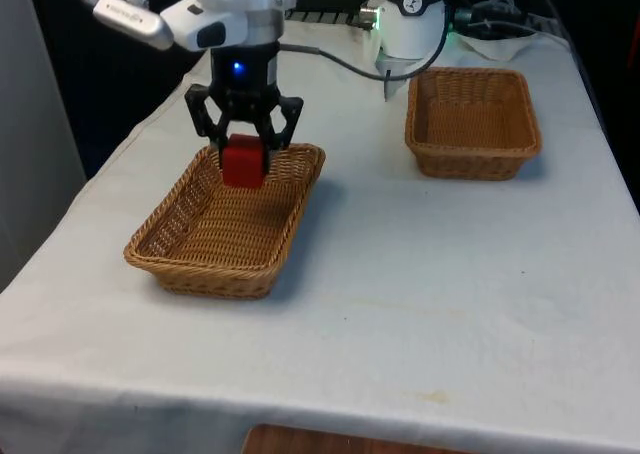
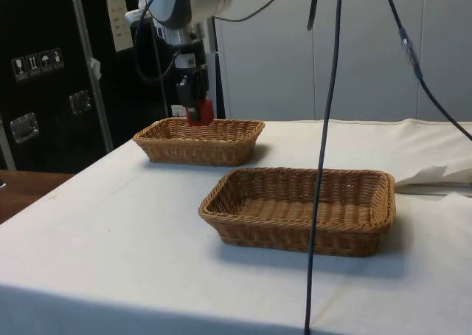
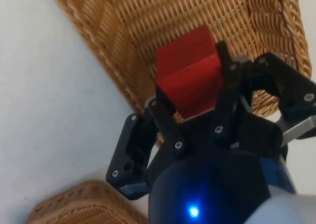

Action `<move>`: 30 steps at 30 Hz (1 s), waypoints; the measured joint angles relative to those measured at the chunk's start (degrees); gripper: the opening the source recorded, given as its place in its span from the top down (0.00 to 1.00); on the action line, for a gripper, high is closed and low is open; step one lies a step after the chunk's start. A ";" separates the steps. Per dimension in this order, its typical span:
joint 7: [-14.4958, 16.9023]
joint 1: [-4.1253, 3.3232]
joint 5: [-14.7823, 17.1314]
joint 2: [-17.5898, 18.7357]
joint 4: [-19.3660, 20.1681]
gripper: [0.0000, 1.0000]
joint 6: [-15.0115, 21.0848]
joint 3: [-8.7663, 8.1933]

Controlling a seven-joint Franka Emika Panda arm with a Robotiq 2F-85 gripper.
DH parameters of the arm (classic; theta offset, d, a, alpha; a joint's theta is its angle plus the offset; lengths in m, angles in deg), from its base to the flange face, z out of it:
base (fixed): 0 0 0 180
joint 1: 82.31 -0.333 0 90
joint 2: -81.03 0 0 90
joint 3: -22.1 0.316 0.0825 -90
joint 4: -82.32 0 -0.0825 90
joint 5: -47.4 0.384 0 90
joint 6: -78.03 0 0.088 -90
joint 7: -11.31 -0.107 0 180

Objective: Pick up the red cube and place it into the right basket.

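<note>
The red cube hangs in my gripper, which is shut on it above the far end of the wicker basket on the front view's left. From the side, the cube is just over that basket's rim, held by the gripper. The wrist view has the cube clamped between the black fingers, with the basket's weave below it. A second wicker basket stands on the front view's right, far from the gripper.
White cloth covers the table between and in front of the two baskets. The nearer basket in the side view holds nothing. Cables hang down in front of the side camera. Crumpled white material lies at the table's far end.
</note>
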 measured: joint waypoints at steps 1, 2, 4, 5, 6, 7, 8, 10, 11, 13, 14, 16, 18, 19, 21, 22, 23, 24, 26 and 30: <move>0.00 0.00 0.00 0.00 0.00 0.99 0.00 0.00; 0.00 0.00 0.34 0.29 0.00 0.99 0.17 -0.11; 0.00 0.06 0.63 0.63 0.00 0.99 0.29 -0.23; -0.17 0.06 1.15 1.15 0.00 0.99 0.63 -0.40; -0.29 0.06 1.43 1.43 0.00 0.99 0.80 -0.40; -0.46 0.06 1.72 1.66 -0.06 0.99 1.03 -0.40; -0.63 0.00 1.95 1.95 0.00 0.99 1.20 -0.34; -0.92 0.00 2.75 2.58 0.00 0.99 1.49 -0.34; -1.03 0.00 3.67 3.21 0.00 0.99 1.83 -0.34; -1.09 0.00 4.18 3.61 0.00 0.99 2.01 -0.34; -1.09 0.00 4.18 3.61 0.00 0.99 2.01 -0.34; -1.09 0.00 5.73 4.76 0.00 0.99 2.64 -0.34; -1.09 0.00 6.65 5.27 -0.06 0.99 2.92 -0.34; -1.09 0.00 7.16 5.50 -0.06 0.99 3.04 -0.34; -0.92 0.00 8.31 6.13 0.00 0.99 3.50 -0.34; -0.86 0.00 8.54 6.30 0.00 0.99 3.61 -0.34; -0.86 0.00 8.54 6.30 0.00 0.99 3.61 -0.34; -0.80 0.00 8.54 6.30 0.00 0.99 3.61 -0.34; -0.80 0.00 8.54 6.25 -0.06 0.99 3.61 -0.40; -0.80 0.00 8.54 6.19 0.00 0.91 3.61 -0.40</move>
